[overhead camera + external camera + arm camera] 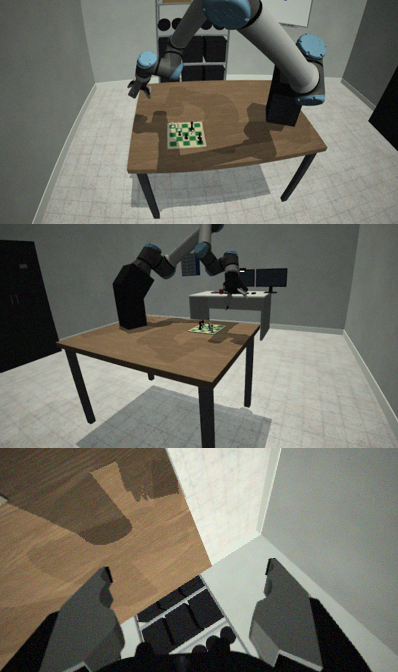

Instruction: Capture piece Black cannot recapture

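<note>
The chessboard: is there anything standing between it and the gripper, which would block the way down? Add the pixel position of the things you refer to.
Nothing visible stands in the open air between the gripper (140, 90) (237, 300) (188, 565) and the chessboard (170, 139) (203, 331). At the board itself, the pieces stand close together, so neighbours could crowd the fingers.
</note>
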`<state>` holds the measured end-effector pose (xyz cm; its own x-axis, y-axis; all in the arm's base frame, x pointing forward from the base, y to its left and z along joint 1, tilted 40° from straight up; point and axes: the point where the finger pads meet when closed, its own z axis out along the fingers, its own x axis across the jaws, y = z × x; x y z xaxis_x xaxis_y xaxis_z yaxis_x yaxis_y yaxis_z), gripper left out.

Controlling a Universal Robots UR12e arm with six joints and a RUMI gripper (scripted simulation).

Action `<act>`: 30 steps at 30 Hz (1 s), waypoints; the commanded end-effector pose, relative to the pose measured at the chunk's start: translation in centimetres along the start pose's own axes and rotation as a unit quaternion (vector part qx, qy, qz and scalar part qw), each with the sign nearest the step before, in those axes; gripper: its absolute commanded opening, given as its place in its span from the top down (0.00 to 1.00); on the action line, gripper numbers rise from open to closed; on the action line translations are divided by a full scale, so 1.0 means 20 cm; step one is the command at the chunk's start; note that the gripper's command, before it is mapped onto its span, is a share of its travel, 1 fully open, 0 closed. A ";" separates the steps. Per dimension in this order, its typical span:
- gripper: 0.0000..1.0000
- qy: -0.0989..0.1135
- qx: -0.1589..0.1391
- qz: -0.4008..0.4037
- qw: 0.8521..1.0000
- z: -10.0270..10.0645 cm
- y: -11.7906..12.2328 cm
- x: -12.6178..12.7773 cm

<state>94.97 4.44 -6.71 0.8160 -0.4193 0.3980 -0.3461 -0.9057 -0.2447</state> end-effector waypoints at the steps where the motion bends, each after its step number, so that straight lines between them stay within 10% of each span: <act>1: 0.00 -0.015 0.047 -0.004 0.999 0.03 0.02 -0.08; 30: 0.00 -0.098 0.324 -0.018 0.941 0.15 0.20 -0.50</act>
<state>87.98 4.56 -13.25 0.8913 -0.3563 0.2804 -0.0769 -0.7283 -0.6810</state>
